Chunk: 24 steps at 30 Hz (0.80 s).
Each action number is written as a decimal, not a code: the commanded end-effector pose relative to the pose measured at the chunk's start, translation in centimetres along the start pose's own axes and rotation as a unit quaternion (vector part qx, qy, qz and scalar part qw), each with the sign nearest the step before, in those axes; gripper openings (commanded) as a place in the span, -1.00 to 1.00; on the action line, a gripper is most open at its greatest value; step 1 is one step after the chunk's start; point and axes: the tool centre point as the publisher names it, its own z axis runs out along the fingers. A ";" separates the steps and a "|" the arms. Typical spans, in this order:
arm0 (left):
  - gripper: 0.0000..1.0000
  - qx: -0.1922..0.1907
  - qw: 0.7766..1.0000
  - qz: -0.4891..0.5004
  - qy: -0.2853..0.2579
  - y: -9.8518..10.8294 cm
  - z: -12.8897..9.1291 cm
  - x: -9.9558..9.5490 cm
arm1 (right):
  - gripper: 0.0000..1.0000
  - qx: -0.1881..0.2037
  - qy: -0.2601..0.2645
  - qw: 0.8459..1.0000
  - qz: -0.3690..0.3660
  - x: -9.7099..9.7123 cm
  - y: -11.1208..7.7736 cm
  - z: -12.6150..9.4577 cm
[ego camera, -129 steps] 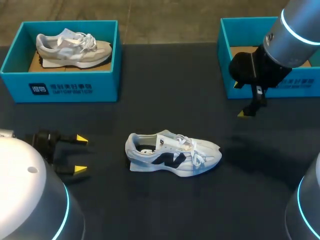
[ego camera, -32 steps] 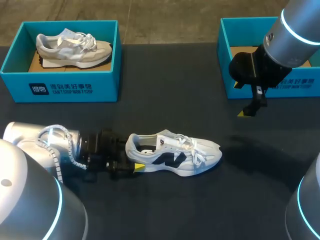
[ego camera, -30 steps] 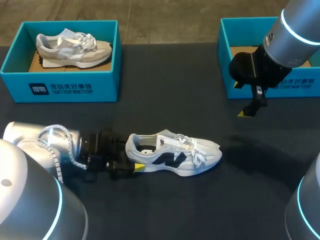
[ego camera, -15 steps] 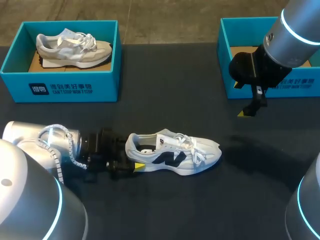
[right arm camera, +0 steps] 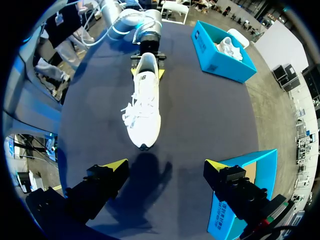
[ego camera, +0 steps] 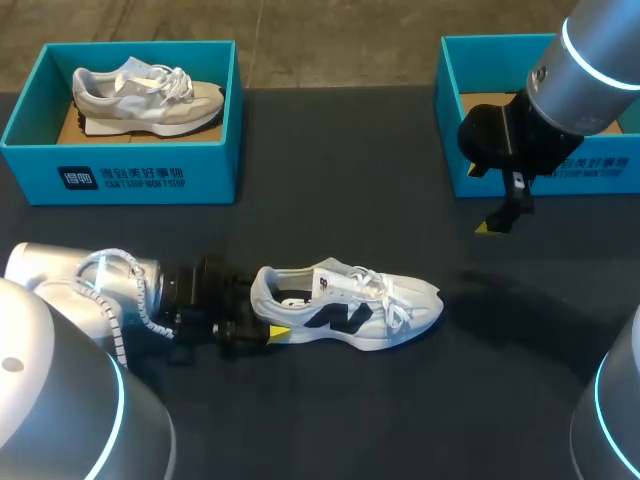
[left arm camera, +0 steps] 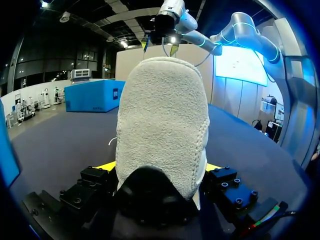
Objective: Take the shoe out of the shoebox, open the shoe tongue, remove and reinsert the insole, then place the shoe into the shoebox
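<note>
The wide dark matte table (ego camera: 420,420) lies under both my grippers. An open teal cardboard shoebox (ego camera: 120,180) stands far off to the side of my left fingers, near the table's far edge. A second teal shoebox (ego camera: 450,120) sits just beside and behind my right fingers, and I cannot see what is in it.

The white fabric sneaker with a dark side logo (ego camera: 345,308) rests upright on its sole out on the table, in neither box. Its heel is towards my left fingers and its toe points away from them, laces loose over the tongue. A grey-and-white suede sneaker (ego camera: 145,95) lies inside the first shoebox.

My left gripper (left arm camera: 160,167) sits low on the table, its fingers narrowed onto the white sneaker's fuzzy heel, one yellow tip pressed against each side. My right gripper (right arm camera: 166,167) hangs above the table with its fingers spread wide and nothing between them. The white sneaker's toe is well ahead of them.
</note>
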 end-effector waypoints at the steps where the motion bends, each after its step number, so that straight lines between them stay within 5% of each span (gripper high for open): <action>1: -1.00 -0.002 1.000 0.000 0.000 0.4 0.0 -0.4 | 1.00 0.000 -0.010 0.998 0.057 -0.1 1.9 0.1; 9: -1.00 -0.002 1.000 0.000 0.000 0.4 0.0 -0.4 | 1.00 0.050 -0.039 0.977 0.201 -0.2 6.4 0.0; 17: -1.00 -0.002 1.000 0.000 0.000 0.4 0.0 -0.4 | 1.00 0.065 -0.050 0.924 0.373 0.5 9.6 0.5; 24: -1.00 -0.002 1.000 0.000 0.000 0.4 0.0 -0.4 | 1.00 0.098 -0.052 0.886 0.451 2.0 12.9 1.3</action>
